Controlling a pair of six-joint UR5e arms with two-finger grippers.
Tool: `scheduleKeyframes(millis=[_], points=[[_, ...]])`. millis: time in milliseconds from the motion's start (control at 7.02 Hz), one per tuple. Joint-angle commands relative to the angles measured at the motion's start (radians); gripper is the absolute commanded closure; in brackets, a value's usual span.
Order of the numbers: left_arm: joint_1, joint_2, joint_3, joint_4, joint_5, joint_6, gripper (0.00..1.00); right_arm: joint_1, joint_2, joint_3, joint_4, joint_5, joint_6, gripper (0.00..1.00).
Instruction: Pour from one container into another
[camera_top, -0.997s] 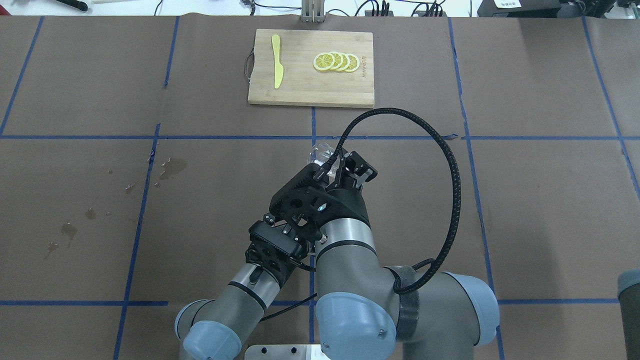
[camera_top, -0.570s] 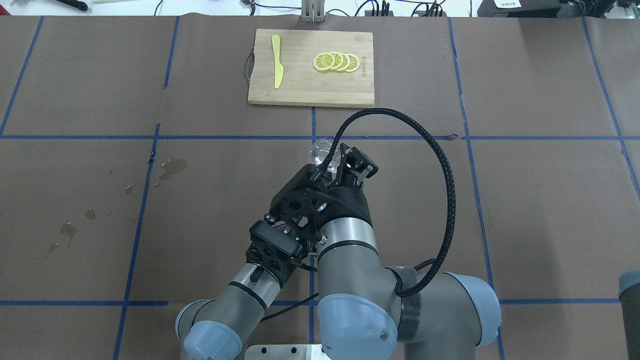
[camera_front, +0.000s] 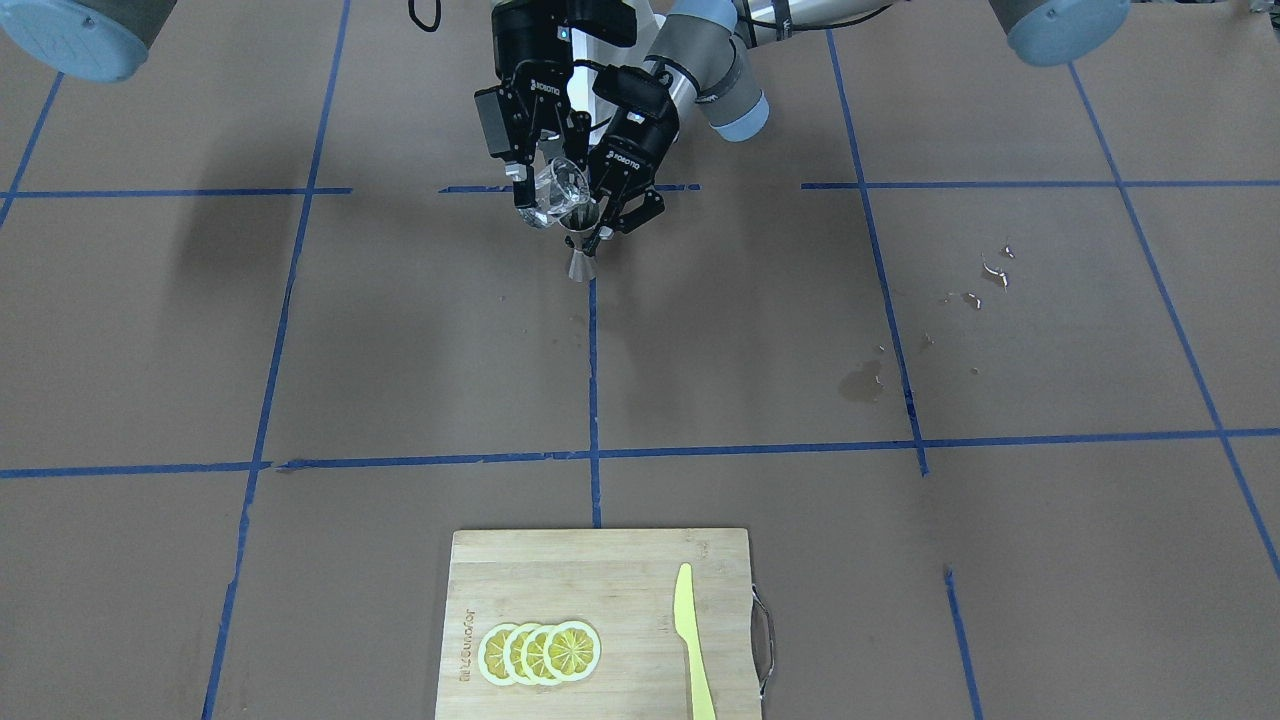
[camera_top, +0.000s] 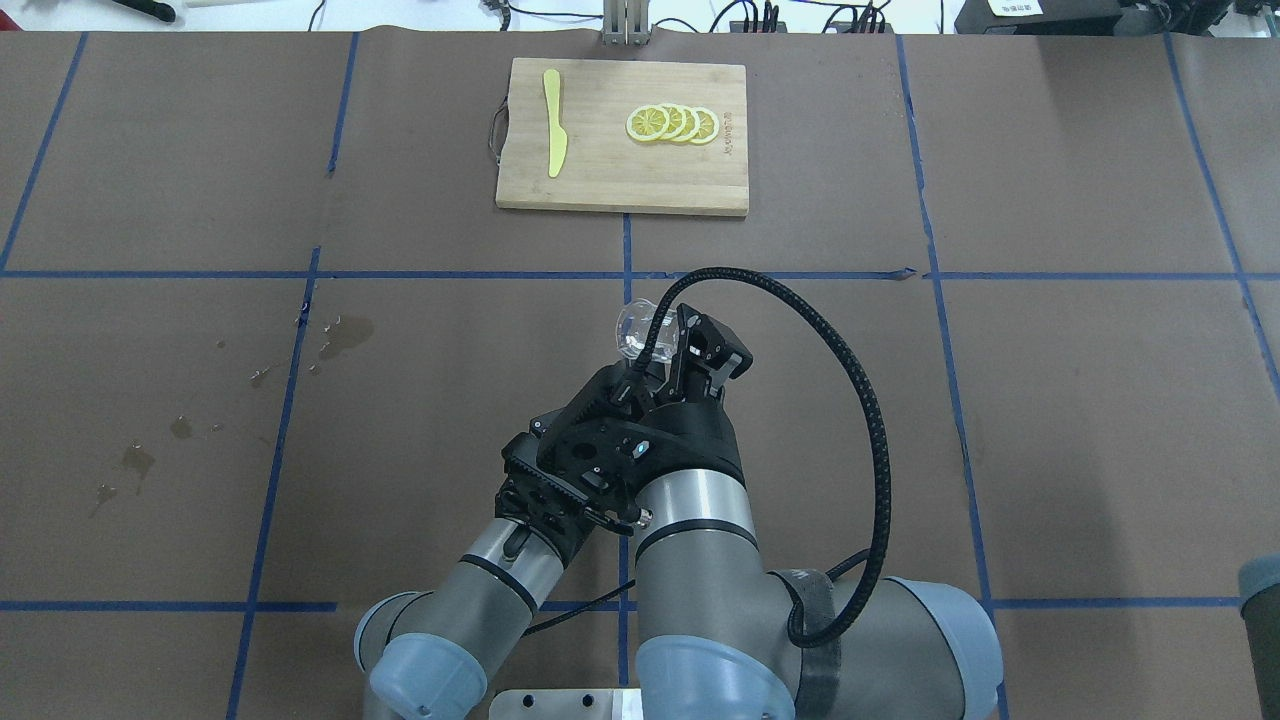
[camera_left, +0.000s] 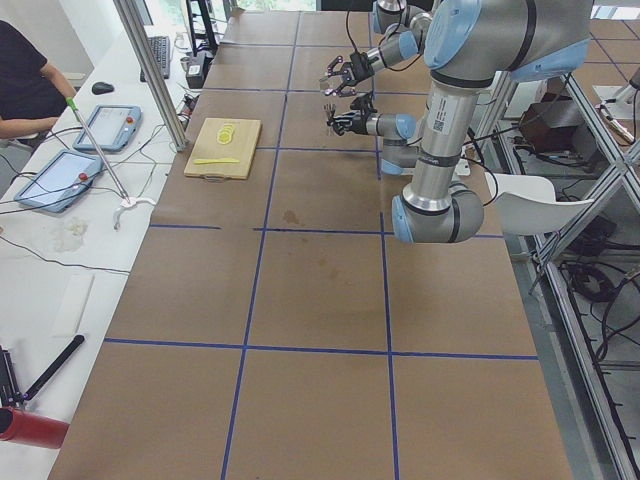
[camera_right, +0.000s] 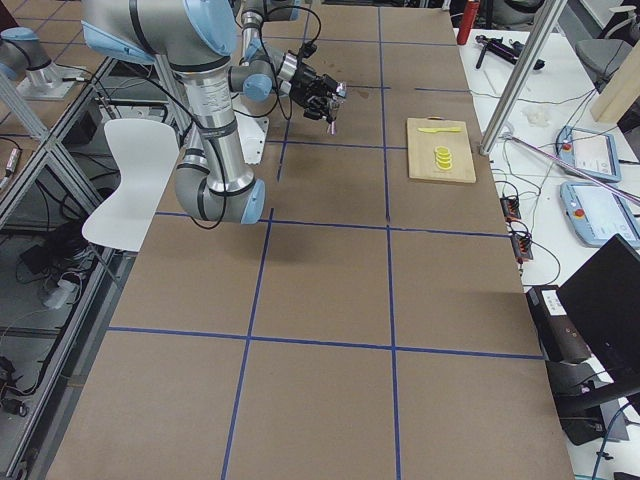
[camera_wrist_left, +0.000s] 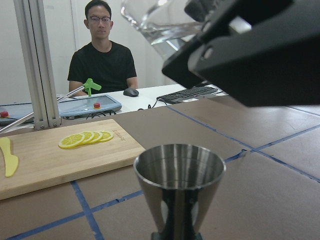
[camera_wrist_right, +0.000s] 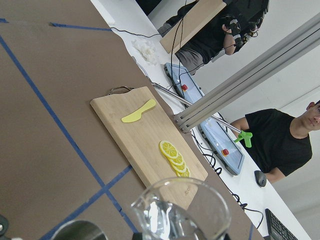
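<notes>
**Desk:** Read me the entries from your console.

**Operator:** Item one: small clear glass measuring cup, tipped, spout towards item two, raised over the worktop near its middle line. Holder: right tool, fingers drawn in against the glass wall. Contents: clear liquid, I think; level unreadable.

**Desk:** Next.

**Operator:** Item two: small shiny steel hourglass jigger, upright, mouth open just below and beside the cup's lip. Holder: left tool, closed at the waist. Its foot hangs clear of the paper.

**Desk:** Hazards?

**Operator:** I list four, all judgement.
1. The mouth is narrow; a spout slightly off-centre sends the stream onto the brown paper, which already carries wet stains.
2. Tipping too fast overfills so small a vessel.
3. The two tools sit very close; more roll could knock glass lip on steel rim.
4. Smooth glass may slip in a two-finger pinch as it rotates.

**Desk:** Bystanders?

**Operator:** One bamboo cutting board with lemon slices and a yellow plastic knife, well apart at the far edge; not at risk.
</notes>
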Motion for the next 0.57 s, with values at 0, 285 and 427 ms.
scheduleKeyframes(millis=[0,285,427], points=[[-0.004,-0.001,0.004,0.000,0.000,0.000,1.00,-0.008,-0.014,0.010,-0.001,-0.017,-0.009,1.00],[-0.004,0.001,0.004,0.000,0.000,0.000,1.00,-0.009,-0.014,0.013,-0.002,-0.023,-0.065,1.00],[-0.004,0.001,0.004,0.000,0.000,-0.001,1.00,-0.009,-0.013,0.013,-0.004,-0.023,-0.095,1.00]])
